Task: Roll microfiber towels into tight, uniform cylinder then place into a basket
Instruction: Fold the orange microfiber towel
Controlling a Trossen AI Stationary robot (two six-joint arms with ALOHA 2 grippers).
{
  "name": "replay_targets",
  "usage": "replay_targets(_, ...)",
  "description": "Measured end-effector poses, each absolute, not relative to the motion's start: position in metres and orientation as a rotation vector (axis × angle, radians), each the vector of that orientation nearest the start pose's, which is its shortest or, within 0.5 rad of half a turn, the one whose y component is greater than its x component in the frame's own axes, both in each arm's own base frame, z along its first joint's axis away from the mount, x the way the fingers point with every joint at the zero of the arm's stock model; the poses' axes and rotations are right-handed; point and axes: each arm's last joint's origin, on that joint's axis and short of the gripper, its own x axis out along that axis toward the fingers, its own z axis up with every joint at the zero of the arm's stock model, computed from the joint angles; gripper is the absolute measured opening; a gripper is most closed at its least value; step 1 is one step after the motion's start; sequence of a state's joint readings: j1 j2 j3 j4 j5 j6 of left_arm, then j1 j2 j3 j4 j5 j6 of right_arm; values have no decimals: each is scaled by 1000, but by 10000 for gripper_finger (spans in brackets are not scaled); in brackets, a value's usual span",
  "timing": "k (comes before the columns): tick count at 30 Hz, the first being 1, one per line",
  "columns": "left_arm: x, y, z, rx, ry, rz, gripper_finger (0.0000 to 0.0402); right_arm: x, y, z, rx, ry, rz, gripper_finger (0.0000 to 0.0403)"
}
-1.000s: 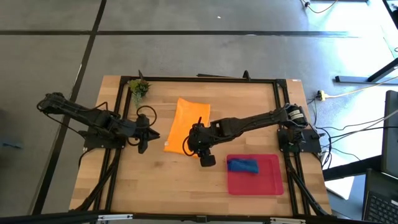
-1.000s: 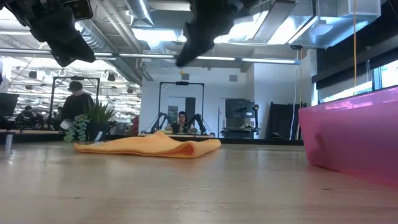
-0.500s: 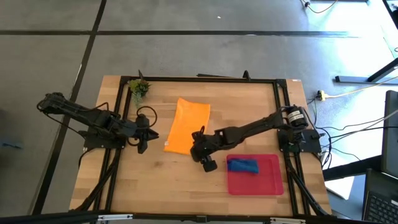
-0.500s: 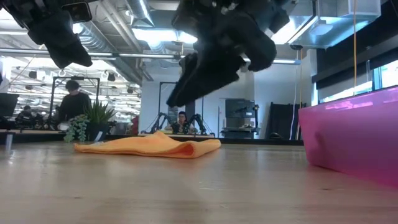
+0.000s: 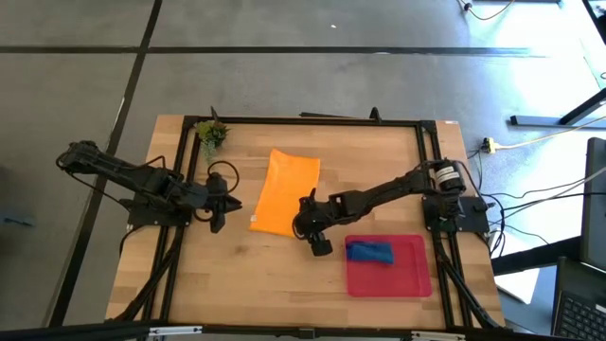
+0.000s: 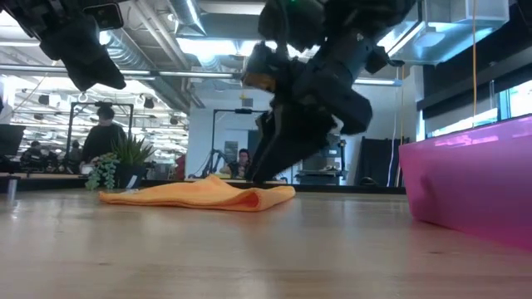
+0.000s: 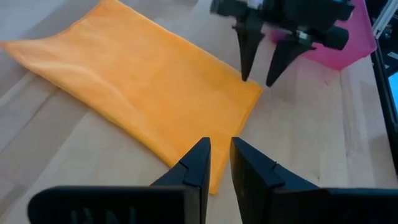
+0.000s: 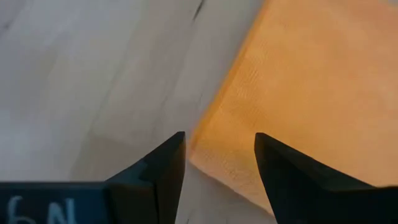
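The orange towel [image 5: 286, 189] lies folded flat on the table; it also shows in the low view [image 6: 199, 195]. My right gripper [image 5: 302, 224] is open and low at the towel's near right corner [image 8: 202, 146]. One finger is over bare wood and the other over the cloth. The blue towel [image 5: 369, 251] lies rolled in the red tray [image 5: 407, 275]. My left gripper [image 5: 233, 204] hangs above the table to the left of the orange towel. In its wrist view [image 7: 219, 152] its fingers stand only a narrow gap apart. My right gripper comes from above, slanting down, its open fingers [image 6: 264, 170] standing on either side of the orange towel's near right corner [image 7: 252, 87]. I cannot tell whether the fingertips touch the cloth. The towel lies flat on the table.
A small potted plant [image 5: 210, 133] stands at the table's far left corner. The red tray's wall [image 6: 474, 174] rises at the right in the low view. Bare wood lies near of the towel [image 5: 246, 275]. People show in the room behind [image 6: 100, 137].
My right gripper has come down from above the table and moved toward the near edge, ending at the orange towel's near right corner. The towel has stayed where it was.
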State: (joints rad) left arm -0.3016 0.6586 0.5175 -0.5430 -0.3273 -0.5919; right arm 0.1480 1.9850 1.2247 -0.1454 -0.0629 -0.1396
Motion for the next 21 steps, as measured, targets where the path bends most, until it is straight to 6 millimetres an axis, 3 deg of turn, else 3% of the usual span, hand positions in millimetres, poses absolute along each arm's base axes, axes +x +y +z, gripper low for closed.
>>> replay_targets(7, 133, -31, 230, -360, 613, 217, 53, 408, 63, 132, -166, 896, 313, 193)
replay_targets(14, 133, -31, 230, -363, 612, 218, 53, 407, 61, 121, -183, 952, 222, 188)
replay_targets(18, 133, -31, 230, -363, 612, 218, 53, 406, 61, 121, -188, 960, 204, 158)
replay_targets(21, 133, -31, 230, -363, 612, 218, 53, 406, 61, 121, -150, 966, 184, 113)
